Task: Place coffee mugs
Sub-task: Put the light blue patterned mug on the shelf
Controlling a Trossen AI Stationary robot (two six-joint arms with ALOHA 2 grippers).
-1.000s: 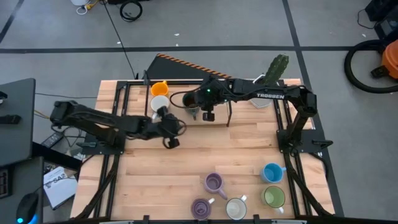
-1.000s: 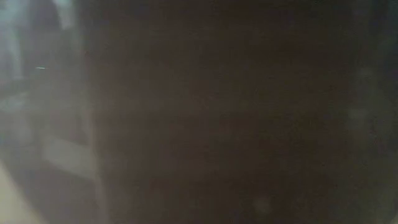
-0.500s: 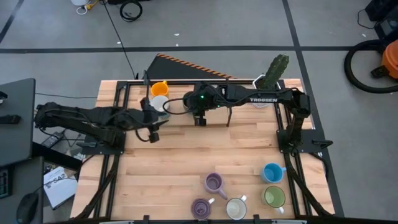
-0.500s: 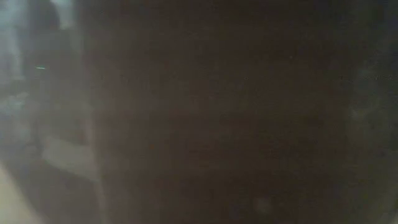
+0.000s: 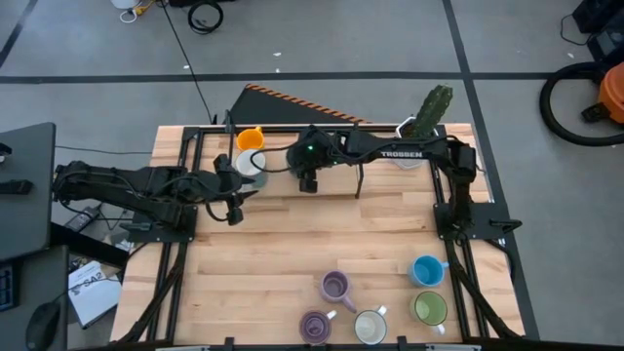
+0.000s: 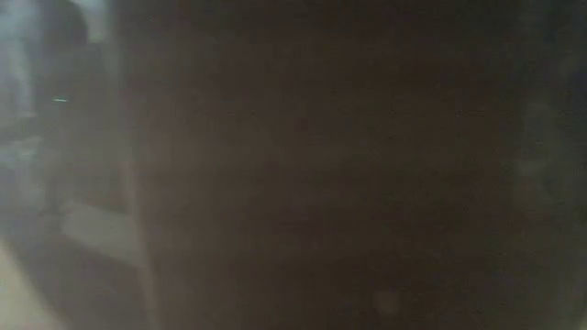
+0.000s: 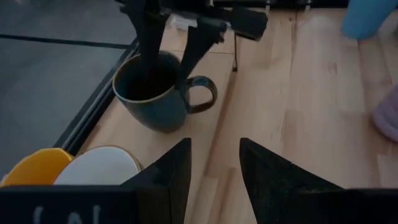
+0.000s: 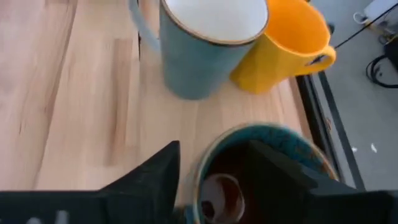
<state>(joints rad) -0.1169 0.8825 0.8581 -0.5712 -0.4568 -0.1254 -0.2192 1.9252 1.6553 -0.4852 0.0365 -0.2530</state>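
Far-left table [image 5: 292,253]: orange mug [image 5: 251,137], white mug [image 5: 252,163], dark teal mug [image 7: 158,90] in a row. Right gripper [image 8: 211,180] straddles dark mug's rim, one finger inside, grip unclear. Left gripper [image 7: 214,171] just beside, fingers apart, empty. Other mugs [image 5: 375,302] near-right. Cactus pot [image 5: 419,132] far-right. Arm reads "TROSSEN" [image 5: 398,154]. Low cam blocked, dark.

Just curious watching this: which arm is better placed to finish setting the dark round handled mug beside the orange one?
Right: its gripper straddles the dark round handled mug's rim; the left gripper hangs open, apart.
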